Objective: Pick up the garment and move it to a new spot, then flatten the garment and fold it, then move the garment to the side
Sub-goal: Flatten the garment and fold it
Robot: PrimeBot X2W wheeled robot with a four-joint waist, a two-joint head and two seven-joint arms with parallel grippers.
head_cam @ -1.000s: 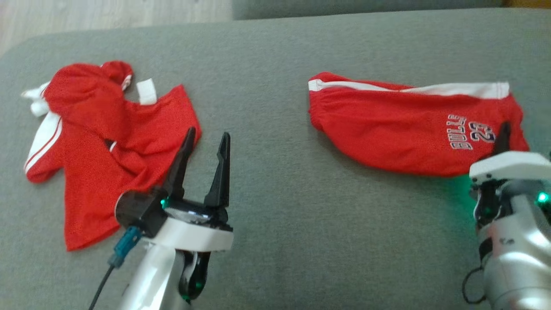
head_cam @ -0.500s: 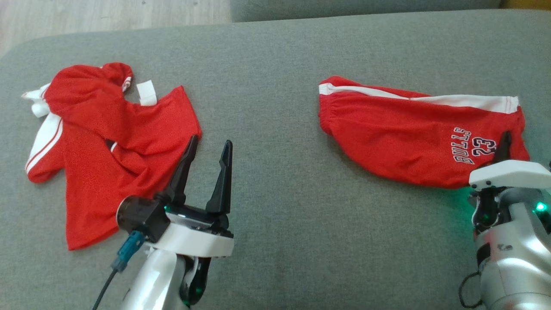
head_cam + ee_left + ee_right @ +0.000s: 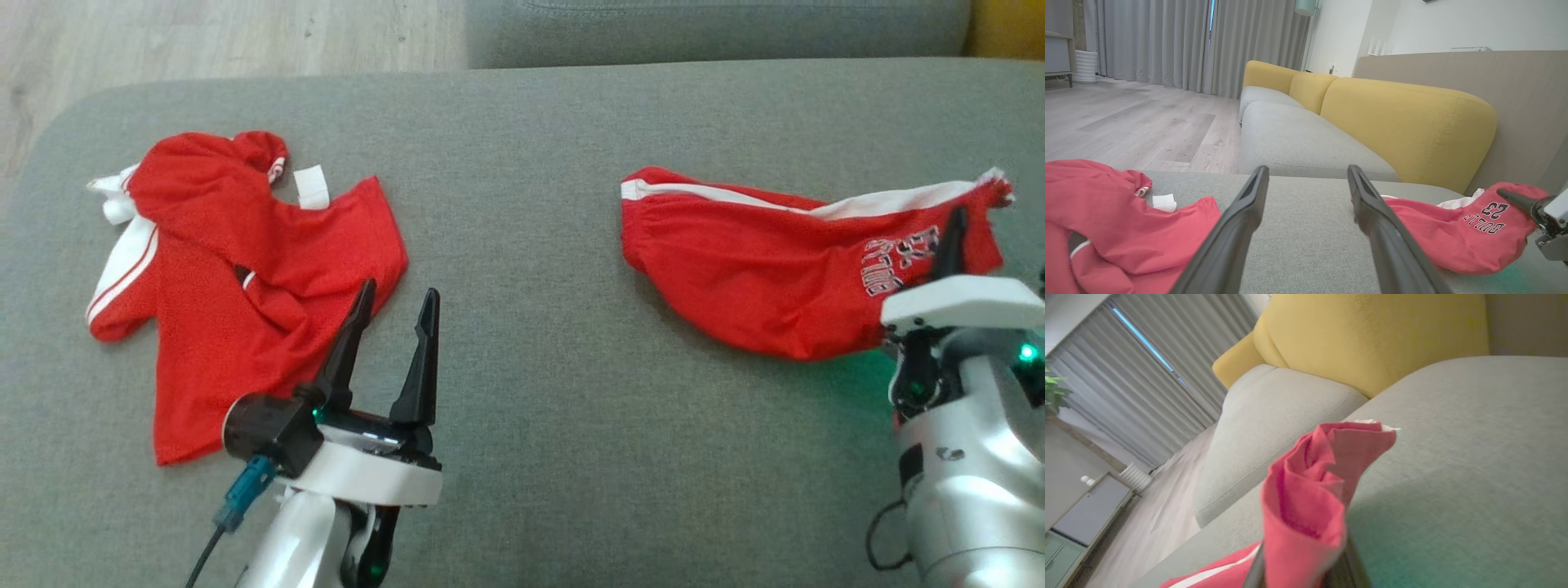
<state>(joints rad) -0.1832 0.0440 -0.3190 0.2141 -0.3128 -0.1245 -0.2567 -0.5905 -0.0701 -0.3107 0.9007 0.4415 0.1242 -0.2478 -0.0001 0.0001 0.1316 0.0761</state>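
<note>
1. Left end effector (image 3: 398, 287), over the near part of the grey cushion (image 3: 522, 425): fingers spread wide, holding nothing; tips just beside the hem of the crumpled red shirt (image 3: 245, 278);
2. Right end effector (image 3: 953, 229): closed on the printed end of the red shorts (image 3: 751, 278); that end is bunched and raised; the other end lies on the cushion, right of centre, well apart from the shirt;
3. Beyond: second grey seat (image 3: 1298, 143); yellow backrest (image 3: 1404, 122); wooden floor (image 3: 204, 41).

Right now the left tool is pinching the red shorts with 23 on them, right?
No, it is the right tool that pinches the red shorts with 23 on them, as the head view shows. The left tool stands open, holding nothing.
</note>
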